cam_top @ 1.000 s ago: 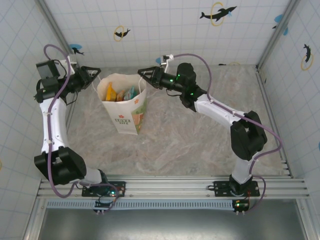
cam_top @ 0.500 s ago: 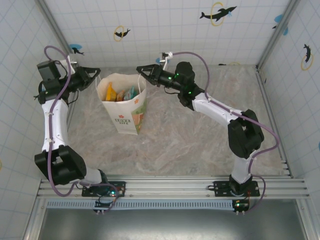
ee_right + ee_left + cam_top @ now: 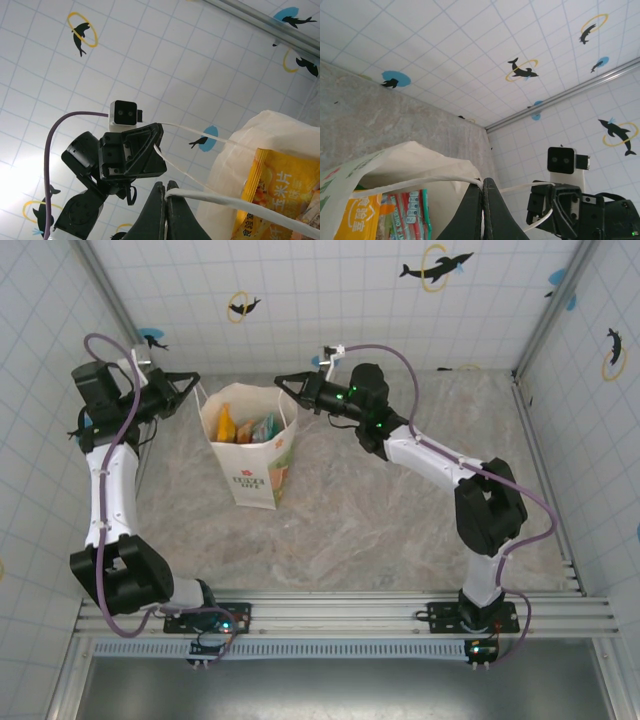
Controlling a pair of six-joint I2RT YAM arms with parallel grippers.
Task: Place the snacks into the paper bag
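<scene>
The white paper bag (image 3: 256,468) stands on the table with its mouth held wide. My left gripper (image 3: 192,380) is shut on its left handle (image 3: 420,180), and my right gripper (image 3: 282,384) is shut on its right handle (image 3: 240,202). Several snacks (image 3: 246,428) stand inside the bag. A yellow-orange packet (image 3: 272,186) shows in the right wrist view. The left wrist view shows a yellow-orange packet (image 3: 360,221) beside a red-and-green striped one (image 3: 408,210). In the wrist views each gripper (image 3: 484,181) (image 3: 165,186) has its jaws pressed together on the thin white strap.
Tiled walls with dolphin stickers enclose the marble-patterned table (image 3: 400,520). A metal rail (image 3: 340,615) runs along the near edge by the arm bases. The bag sits at the back left, between the two arms.
Both grippers have closed on the handles. The bag has drawn a little straighter and its mouth sits slightly higher; the left arm has risen a bit.
</scene>
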